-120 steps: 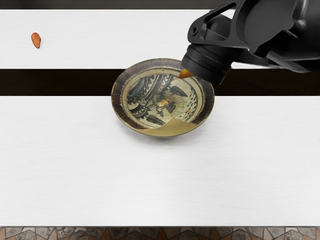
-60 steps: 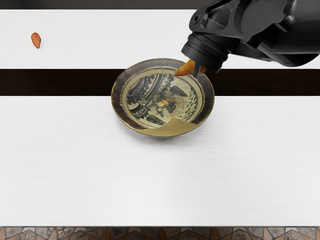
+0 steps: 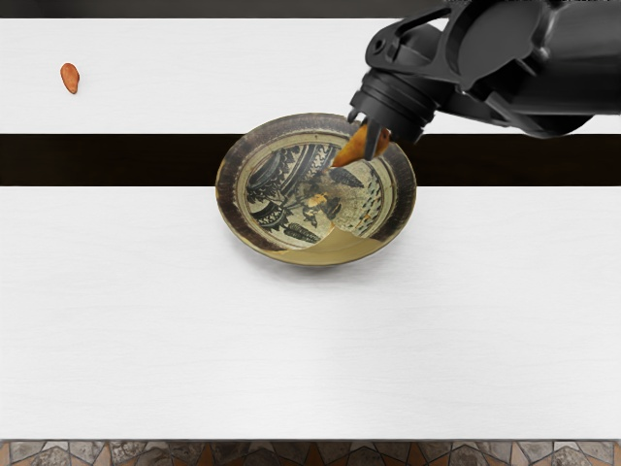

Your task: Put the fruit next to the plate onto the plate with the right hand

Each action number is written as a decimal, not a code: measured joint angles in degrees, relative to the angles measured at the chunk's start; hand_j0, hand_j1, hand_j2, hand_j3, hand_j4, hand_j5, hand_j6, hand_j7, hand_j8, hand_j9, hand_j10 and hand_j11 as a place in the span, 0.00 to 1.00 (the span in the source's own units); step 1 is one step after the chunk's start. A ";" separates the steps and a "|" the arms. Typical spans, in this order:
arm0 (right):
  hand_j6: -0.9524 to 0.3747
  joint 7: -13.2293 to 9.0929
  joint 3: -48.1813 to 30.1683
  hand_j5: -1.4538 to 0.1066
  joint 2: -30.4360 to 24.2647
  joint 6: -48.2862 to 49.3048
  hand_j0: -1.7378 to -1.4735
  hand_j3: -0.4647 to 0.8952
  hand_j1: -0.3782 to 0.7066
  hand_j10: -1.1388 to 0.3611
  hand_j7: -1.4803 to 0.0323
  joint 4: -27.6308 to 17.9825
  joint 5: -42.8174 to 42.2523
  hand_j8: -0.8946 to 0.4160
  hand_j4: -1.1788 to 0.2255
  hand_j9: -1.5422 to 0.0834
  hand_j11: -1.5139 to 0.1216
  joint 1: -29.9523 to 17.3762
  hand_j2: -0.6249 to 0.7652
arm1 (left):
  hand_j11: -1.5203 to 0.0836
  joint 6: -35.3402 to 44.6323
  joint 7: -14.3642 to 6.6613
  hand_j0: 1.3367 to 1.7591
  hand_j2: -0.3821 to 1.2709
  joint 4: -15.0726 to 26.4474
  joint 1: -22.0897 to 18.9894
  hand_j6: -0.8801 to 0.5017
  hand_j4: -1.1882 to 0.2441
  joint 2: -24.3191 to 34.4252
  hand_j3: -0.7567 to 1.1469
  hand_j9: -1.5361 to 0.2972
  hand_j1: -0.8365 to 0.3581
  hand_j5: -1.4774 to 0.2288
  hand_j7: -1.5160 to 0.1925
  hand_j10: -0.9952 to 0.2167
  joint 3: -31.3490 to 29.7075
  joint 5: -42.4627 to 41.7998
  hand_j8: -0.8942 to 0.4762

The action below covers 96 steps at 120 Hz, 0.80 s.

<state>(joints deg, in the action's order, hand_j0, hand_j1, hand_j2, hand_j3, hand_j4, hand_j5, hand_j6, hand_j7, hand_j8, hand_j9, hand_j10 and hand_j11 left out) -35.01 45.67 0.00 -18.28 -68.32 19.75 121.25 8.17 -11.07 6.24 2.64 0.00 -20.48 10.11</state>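
A round patterned plate [image 3: 226, 184] with a dark rim sits mid-table, across the dark gap between two white surfaces. My right hand [image 3: 371, 139] comes in from the upper right and hovers over the plate's upper right rim. Most of it is hidden under the black wrist. An orange fruit piece [image 3: 351, 150] hangs tilted from beneath it, above the plate's inner edge, with a dark finger [image 3: 374, 129] across its upper end. The hand is shut on this fruit. The left arm is out of view.
A second small orange fruit [image 3: 69, 78] lies on the far white surface at the upper left. A dark strip [image 3: 107, 160] runs between the two white surfaces. The near table edge [image 3: 310, 439] runs along the bottom.
The hand has pulled up and back slightly over the plate's rim. More of the orange fruit now shows below it, tilted down toward the plate's inside.
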 joint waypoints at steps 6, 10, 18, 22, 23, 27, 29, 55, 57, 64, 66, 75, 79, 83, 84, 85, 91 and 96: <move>0.33 0.00 -0.33 0.33 0.00 0.23 0.30 0.34 0.68 0.30 0.37 0.42 -0.40 0.36 0.35 0.37 0.35 -0.73 0.74 | 0.95 0.00 0.00 0.76 0.23 0.00 0.00 0.64 0.83 0.00 0.40 0.84 0.99 0.87 0.89 0.82 0.00 0.00 0.65; 0.33 0.00 -0.47 0.33 0.00 0.35 0.30 0.34 0.68 0.30 0.37 0.68 -0.57 0.36 0.35 0.37 0.35 -1.12 0.74 | 0.95 0.00 0.00 0.76 0.23 0.00 0.00 0.64 0.83 0.00 0.40 0.84 0.99 0.87 0.89 0.82 0.00 0.00 0.65; 0.33 0.00 -0.65 0.33 0.00 0.67 0.30 0.34 0.68 0.30 0.37 1.12 -0.82 0.36 0.35 0.37 0.35 -1.71 0.74 | 0.95 0.00 0.00 0.76 0.23 0.00 0.00 0.64 0.83 0.00 0.40 0.84 0.99 0.87 0.89 0.82 0.00 0.00 0.65; 0.32 0.00 -0.71 0.33 0.00 0.76 0.30 0.34 0.67 0.30 0.38 1.34 -0.90 0.36 0.35 0.38 0.36 -1.93 0.73 | 0.95 0.00 0.00 0.76 0.23 0.00 0.00 0.64 0.83 0.00 0.40 0.84 0.99 0.87 0.89 0.82 0.00 0.00 0.65; 0.33 0.00 -0.72 0.34 0.00 0.76 0.30 0.34 0.67 0.31 0.39 1.44 -0.92 0.36 0.36 0.39 0.37 -1.97 0.72 | 0.95 0.00 0.00 0.76 0.23 0.00 0.00 0.64 0.83 0.00 0.40 0.84 0.99 0.87 0.89 0.82 0.00 0.00 0.65; 0.36 0.00 -0.75 0.41 0.00 0.68 0.30 0.34 0.60 0.36 0.45 1.97 -1.02 0.39 0.41 0.45 0.43 -2.15 0.68 | 0.95 0.00 0.00 0.76 0.23 0.00 0.00 0.64 0.83 0.00 0.40 0.84 0.99 0.87 0.89 0.82 0.00 0.00 0.65; 0.39 0.00 -0.77 0.45 0.00 0.63 0.30 0.34 0.56 0.39 0.49 2.29 -1.06 0.41 0.44 0.49 0.47 -2.25 0.66 | 0.95 0.00 0.00 0.76 0.23 0.00 0.00 0.64 0.83 0.00 0.40 0.84 0.99 0.87 0.89 0.82 0.00 0.00 0.65; 0.59 0.01 -0.84 0.75 0.00 0.50 0.30 0.34 0.23 0.62 0.79 3.74 -1.40 0.57 0.69 0.77 0.75 -2.59 0.52 | 0.95 0.00 0.00 0.76 0.23 0.00 0.00 0.64 0.83 0.00 0.40 0.84 0.99 0.87 0.89 0.82 0.00 0.00 0.65; 0.60 0.01 -0.84 0.76 0.00 0.51 0.30 0.34 0.22 0.63 0.81 3.73 -1.41 0.58 0.70 0.79 0.76 -2.53 0.51 | 0.95 0.00 0.00 0.76 0.23 0.00 0.00 0.64 0.83 0.00 0.40 0.84 0.99 0.87 0.89 0.82 0.00 0.00 0.65; 0.62 0.01 -0.84 0.80 0.00 0.55 0.30 0.34 0.18 0.65 0.84 3.39 -1.44 0.60 0.73 0.82 0.80 -2.10 0.50 | 0.95 0.00 0.00 0.76 0.23 0.00 0.00 0.64 0.83 0.00 0.40 0.84 0.99 0.87 0.89 0.82 0.00 0.00 0.65; 0.63 0.01 -0.86 0.81 0.00 0.53 0.30 0.34 0.17 0.66 0.85 3.15 -1.44 0.60 0.73 0.83 0.81 -1.84 0.49 | 0.95 0.00 0.00 0.76 0.23 0.00 0.00 0.64 0.83 0.00 0.40 0.84 0.99 0.87 0.89 0.82 0.00 0.00 0.65; 0.65 0.01 -1.66 0.84 0.00 0.47 0.30 0.34 0.14 0.69 0.88 1.99 -1.41 0.62 0.76 0.86 0.84 -0.97 0.48 | 0.95 0.00 0.00 0.76 0.23 0.00 0.00 0.64 0.83 0.00 0.40 0.84 0.99 0.87 0.89 0.82 0.00 0.00 0.65; 0.65 0.01 -2.13 0.85 0.00 0.39 0.30 0.34 0.12 0.69 0.89 1.43 -1.40 0.63 0.77 0.87 0.85 -0.83 0.47 | 0.95 0.00 0.00 0.76 0.23 0.00 0.00 0.64 0.83 0.00 0.40 0.84 0.99 0.87 0.89 0.82 0.00 0.00 0.65; 0.66 0.01 -2.53 0.86 0.00 0.13 0.30 0.34 0.11 0.70 0.90 0.70 -1.34 0.63 0.78 0.88 0.85 -0.74 0.47 | 0.95 0.00 0.00 0.76 0.23 0.00 0.00 0.64 0.83 0.00 0.40 0.84 0.99 0.87 0.89 0.82 0.00 0.00 0.65; 0.66 0.01 -2.64 0.86 0.00 0.04 0.30 0.34 0.11 0.70 0.90 0.54 -1.32 0.63 0.78 0.88 0.86 -0.72 0.47 | 0.95 0.00 0.00 0.76 0.23 0.00 0.00 0.64 0.83 0.00 0.40 0.84 0.99 0.87 0.89 0.82 0.00 0.00 0.65; 0.66 0.01 -2.86 0.86 0.00 -0.08 0.30 0.34 0.11 0.70 0.91 0.37 -1.29 0.63 0.78 0.88 0.86 -0.72 0.47 | 0.95 0.00 0.00 0.76 0.23 0.00 0.00 0.64 0.83 0.00 0.40 0.84 0.99 0.87 0.89 0.82 0.00 0.00 0.65; 0.67 0.01 -4.41 0.87 0.00 -1.04 0.30 0.34 0.10 0.71 0.92 -1.04 -1.16 0.64 0.79 0.89 0.87 -0.80 0.46 | 0.95 0.00 0.00 0.76 0.23 0.00 0.00 0.64 0.83 0.00 0.40 0.84 0.99 0.87 0.89 0.82 0.00 0.00 0.65; 0.67 0.01 -5.91 0.88 0.00 -2.23 0.30 0.34 0.09 0.72 0.92 -2.74 -1.13 0.64 0.79 0.90 0.87 -0.90 0.46 | 0.95 0.00 0.00 0.76 0.23 0.00 0.00 0.64 0.83 0.00 0.40 0.84 0.99 0.87 0.89 0.82 0.00 0.00 0.65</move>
<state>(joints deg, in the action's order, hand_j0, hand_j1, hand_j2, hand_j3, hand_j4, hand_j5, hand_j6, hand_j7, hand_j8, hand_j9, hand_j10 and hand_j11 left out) -35.00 39.76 0.00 -20.51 -71.06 18.62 120.35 8.17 -11.07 6.24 2.64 0.00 -20.48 10.11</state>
